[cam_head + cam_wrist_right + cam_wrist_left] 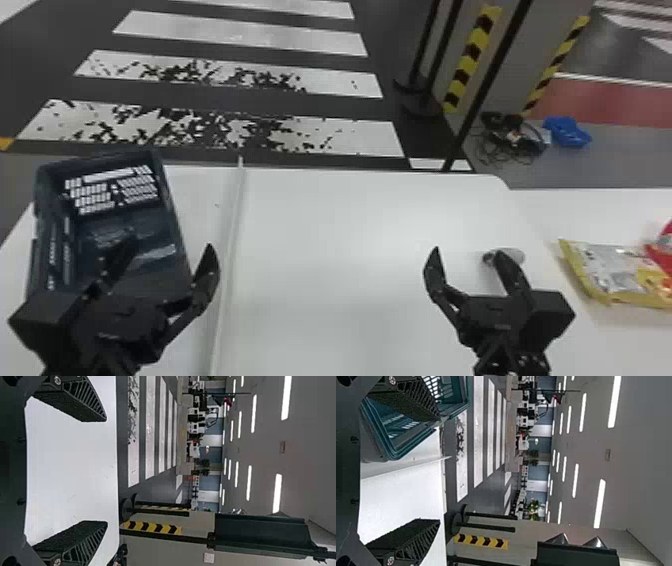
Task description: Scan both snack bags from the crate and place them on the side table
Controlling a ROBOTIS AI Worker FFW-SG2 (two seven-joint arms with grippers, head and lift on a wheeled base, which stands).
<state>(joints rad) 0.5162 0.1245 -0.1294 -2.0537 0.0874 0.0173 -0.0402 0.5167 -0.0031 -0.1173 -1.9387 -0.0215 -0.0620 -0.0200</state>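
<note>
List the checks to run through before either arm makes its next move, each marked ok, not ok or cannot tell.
1. Left end effector open, nothing held: ok.
2. Right end effector open, nothing held: ok.
3. Yellow-edged snack bag on the side table: ok, lying flat at the right.
4. Red snack bag fully in view: not ok, the head view's right edge cuts it off.
5. Both bags scanned: cannot tell.
6. Unblocked look into the crate: not ok, the left end effector covers part of it in the head view.
</note>
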